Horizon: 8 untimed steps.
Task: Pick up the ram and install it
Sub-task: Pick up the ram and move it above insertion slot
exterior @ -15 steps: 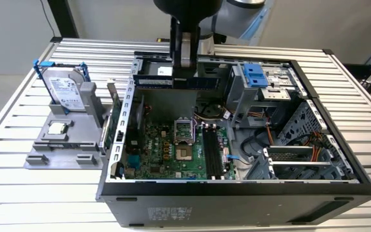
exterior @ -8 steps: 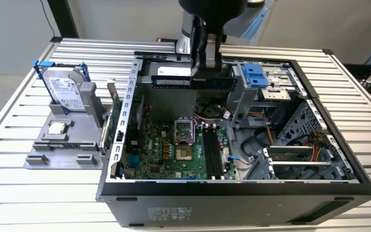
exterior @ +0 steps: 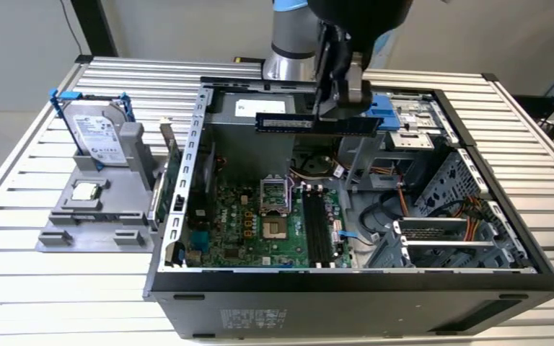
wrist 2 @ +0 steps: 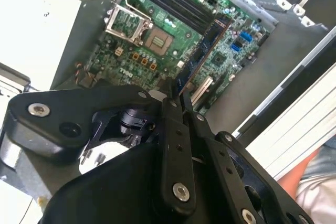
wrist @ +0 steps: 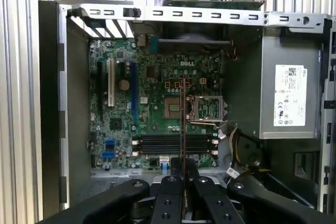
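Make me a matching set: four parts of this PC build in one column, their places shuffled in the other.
1 ram
2 hard drive
3 CPU chip
4 motherboard

A flat on the grey holder
B floor of the open case
C clamped in the gripper, above the case
D upright in the grey holder

Pairs: 1-C, 2-D, 3-A, 4-B

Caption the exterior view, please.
Black gripper holds a long dark ram stick above the green motherboard in an open computer case.
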### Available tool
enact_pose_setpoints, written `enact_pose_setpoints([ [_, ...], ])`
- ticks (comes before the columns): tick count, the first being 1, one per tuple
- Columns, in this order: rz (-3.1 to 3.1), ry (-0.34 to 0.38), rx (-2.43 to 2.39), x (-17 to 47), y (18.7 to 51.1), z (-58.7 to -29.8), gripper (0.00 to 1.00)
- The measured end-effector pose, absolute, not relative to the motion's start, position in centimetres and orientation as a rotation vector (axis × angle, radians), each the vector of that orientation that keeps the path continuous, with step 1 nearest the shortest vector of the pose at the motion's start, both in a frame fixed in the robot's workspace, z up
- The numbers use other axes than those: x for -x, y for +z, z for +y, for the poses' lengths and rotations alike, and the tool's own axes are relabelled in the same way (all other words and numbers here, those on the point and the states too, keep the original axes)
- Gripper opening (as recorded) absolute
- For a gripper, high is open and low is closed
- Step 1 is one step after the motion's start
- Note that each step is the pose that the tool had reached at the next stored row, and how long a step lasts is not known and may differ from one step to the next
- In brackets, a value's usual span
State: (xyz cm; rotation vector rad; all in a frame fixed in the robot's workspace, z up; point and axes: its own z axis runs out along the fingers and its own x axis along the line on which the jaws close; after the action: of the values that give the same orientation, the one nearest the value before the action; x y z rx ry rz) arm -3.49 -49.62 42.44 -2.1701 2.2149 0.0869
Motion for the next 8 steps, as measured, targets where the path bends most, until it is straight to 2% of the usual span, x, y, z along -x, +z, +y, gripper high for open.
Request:
enact_pose_setpoints([
  [8, 2.217, 0.087, 2.168, 0.8, 42.4, -49.6, 0.0],
])
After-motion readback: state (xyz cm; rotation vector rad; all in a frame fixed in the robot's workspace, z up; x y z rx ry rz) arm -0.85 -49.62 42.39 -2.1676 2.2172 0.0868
